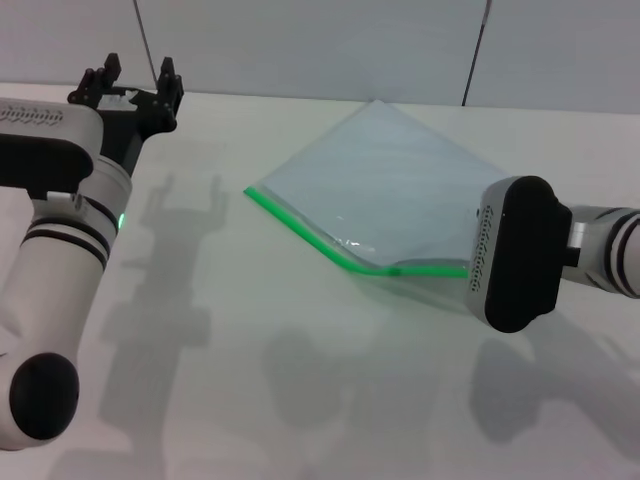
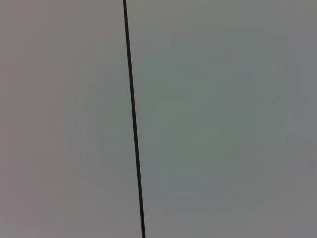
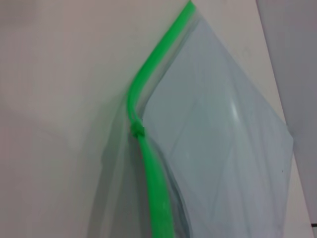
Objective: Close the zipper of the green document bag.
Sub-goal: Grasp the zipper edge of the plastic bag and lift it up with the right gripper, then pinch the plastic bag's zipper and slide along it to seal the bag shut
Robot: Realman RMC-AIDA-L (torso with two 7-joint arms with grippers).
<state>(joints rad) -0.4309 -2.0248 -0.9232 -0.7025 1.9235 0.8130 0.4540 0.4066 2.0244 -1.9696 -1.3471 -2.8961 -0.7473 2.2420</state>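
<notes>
The green document bag (image 1: 390,180) lies flat on the white table, right of centre, one corner pointing to the far side. Its zipper (image 1: 300,225) runs along the near edge and bends partway, the end toward my right arm lifted off the table. That end disappears behind my right arm's black wrist housing (image 1: 515,255). The right wrist view shows the bag (image 3: 223,148) and the zipper (image 3: 156,188) close up, with the small slider (image 3: 137,130) sitting at the bend. My left gripper (image 1: 132,82) hangs open and empty at the far left, well away from the bag.
The white table (image 1: 250,350) extends toward me and to the left. A grey wall (image 1: 320,40) with thin dark vertical lines stands behind its far edge. The left wrist view holds only that wall and one dark line (image 2: 132,119).
</notes>
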